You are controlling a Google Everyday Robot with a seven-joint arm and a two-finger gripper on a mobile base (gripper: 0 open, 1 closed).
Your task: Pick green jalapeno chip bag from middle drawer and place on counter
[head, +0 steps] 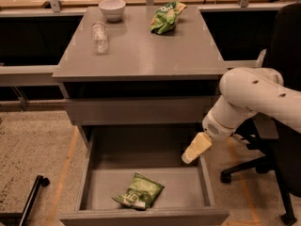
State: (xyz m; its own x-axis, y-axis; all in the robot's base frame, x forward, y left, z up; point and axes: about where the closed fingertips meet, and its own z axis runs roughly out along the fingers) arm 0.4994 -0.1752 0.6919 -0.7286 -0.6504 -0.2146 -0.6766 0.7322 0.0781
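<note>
The green jalapeno chip bag [139, 191] lies flat on the floor of the open middle drawer [181, 188], near its front. It is lower than the gripper [189, 157] and off to its left in the camera view, not touching it. The gripper hangs over the right side of the drawer, pointing down. I cannot tell if it is spread or pressed together. It holds nothing. The white arm [249, 100] goes up and right from it. Far above the gripper is the counter [141, 51], with a bright green bag [165, 19], a bowl [112, 8] and a clear bottle [99, 34].
</note>
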